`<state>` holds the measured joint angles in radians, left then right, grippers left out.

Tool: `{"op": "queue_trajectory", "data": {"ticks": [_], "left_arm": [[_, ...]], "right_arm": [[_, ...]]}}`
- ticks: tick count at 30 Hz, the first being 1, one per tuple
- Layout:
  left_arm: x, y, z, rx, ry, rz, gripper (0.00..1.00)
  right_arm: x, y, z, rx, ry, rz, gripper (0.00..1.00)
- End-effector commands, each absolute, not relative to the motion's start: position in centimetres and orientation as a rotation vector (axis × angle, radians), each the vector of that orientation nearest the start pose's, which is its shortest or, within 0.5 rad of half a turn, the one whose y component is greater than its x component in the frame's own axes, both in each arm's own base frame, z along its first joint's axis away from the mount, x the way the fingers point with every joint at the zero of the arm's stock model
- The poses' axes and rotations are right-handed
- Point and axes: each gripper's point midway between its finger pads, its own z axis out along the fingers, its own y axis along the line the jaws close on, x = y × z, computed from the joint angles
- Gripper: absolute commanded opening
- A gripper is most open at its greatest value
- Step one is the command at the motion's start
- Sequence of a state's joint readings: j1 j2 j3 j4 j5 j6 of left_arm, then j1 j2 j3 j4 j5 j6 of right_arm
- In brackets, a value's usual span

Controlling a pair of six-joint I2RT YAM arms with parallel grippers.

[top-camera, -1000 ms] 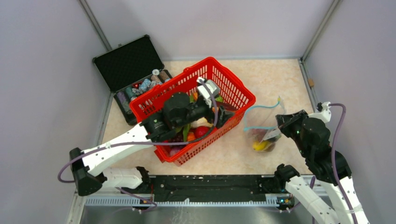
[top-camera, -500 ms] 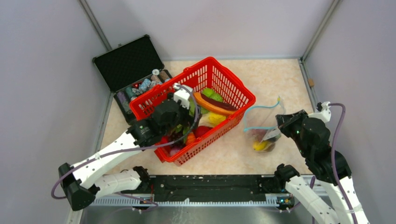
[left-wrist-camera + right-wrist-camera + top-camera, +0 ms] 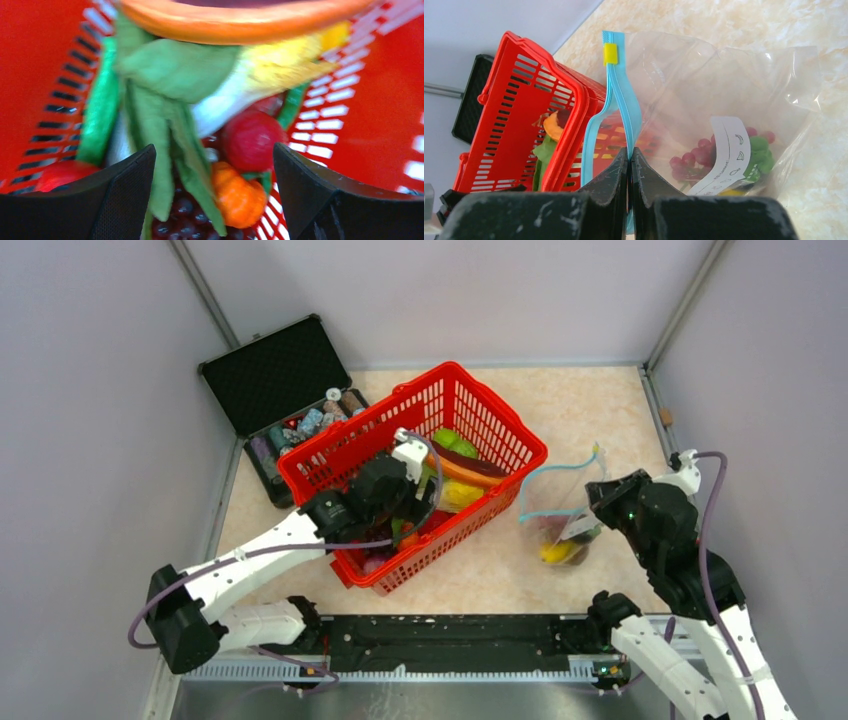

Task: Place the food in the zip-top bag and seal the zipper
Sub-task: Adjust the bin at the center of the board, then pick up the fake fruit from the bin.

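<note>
The right end effector (image 3: 630, 154) clamped the light-blue zipper (image 3: 616, 85); the clear, crumpled bag (image 3: 744, 75) gaped just beyond it, holding some food (image 3: 689, 160); the left end effector (image 3: 212, 157) stood apart directly above more in the basket (image 3: 25, 60).

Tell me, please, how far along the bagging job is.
Done: grapes and a yellow piece sit in the zip-top bag. In hand: the right hand pinches the zipper; the left hand hovers open over food in the basket. Left: bagging it, then sealing.
</note>
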<state>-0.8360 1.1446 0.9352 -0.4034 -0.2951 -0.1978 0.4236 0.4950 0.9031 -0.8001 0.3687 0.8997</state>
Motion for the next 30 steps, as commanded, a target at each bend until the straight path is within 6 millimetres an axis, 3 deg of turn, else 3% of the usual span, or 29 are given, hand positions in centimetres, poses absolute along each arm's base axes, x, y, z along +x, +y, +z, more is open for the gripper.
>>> {"op": "queue_trajectory", "data": {"ticks": [1, 8, 11, 13, 17, 21, 25, 30], "left_arm": [[23.1, -27.8, 20.1, 0.745, 2.0, -0.568, 0.84], [20.5, -34.9, 22.9, 0.976, 1.883, -0.854, 0.83], [20.3, -36.6, 24.7, 1.002, 1.815, -0.927, 0.83], [21.7, -36.6, 25.6, 0.931, 1.811, -0.883, 0.84], [26.3, -32.8, 26.6, 0.715, 1.843, -0.664, 0.91], [29.0, -28.1, 27.1, 0.557, 1.863, -0.61, 0.94], [29.6, -23.8, 25.4, 0.472, 1.932, -0.454, 0.95], [30.1, -21.1, 24.7, 0.351, 1.944, -0.479, 0.98]], "right_arm": [[21.4, 6.4, 28.0, 0.671, 1.823, 0.544, 0.04], [22.1, 6.6, 27.6, 0.686, 1.834, 0.531, 0.03], [22.1, 5.7, 27.4, 0.712, 1.819, 0.484, 0.04], [22.2, 5.1, 27.3, 0.73, 1.808, 0.445, 0.03], [22.8, 4.0, 27.5, 0.738, 1.78, 0.367, 0.04], [22.9, 3.4, 27.5, 0.685, 1.77, 0.312, 0.03], [21.7, 2.2, 26.5, 0.711, 1.765, 0.276, 0.03], [21.0, 1.4, 24.6, 0.753, 1.752, 0.259, 0.03]]}}
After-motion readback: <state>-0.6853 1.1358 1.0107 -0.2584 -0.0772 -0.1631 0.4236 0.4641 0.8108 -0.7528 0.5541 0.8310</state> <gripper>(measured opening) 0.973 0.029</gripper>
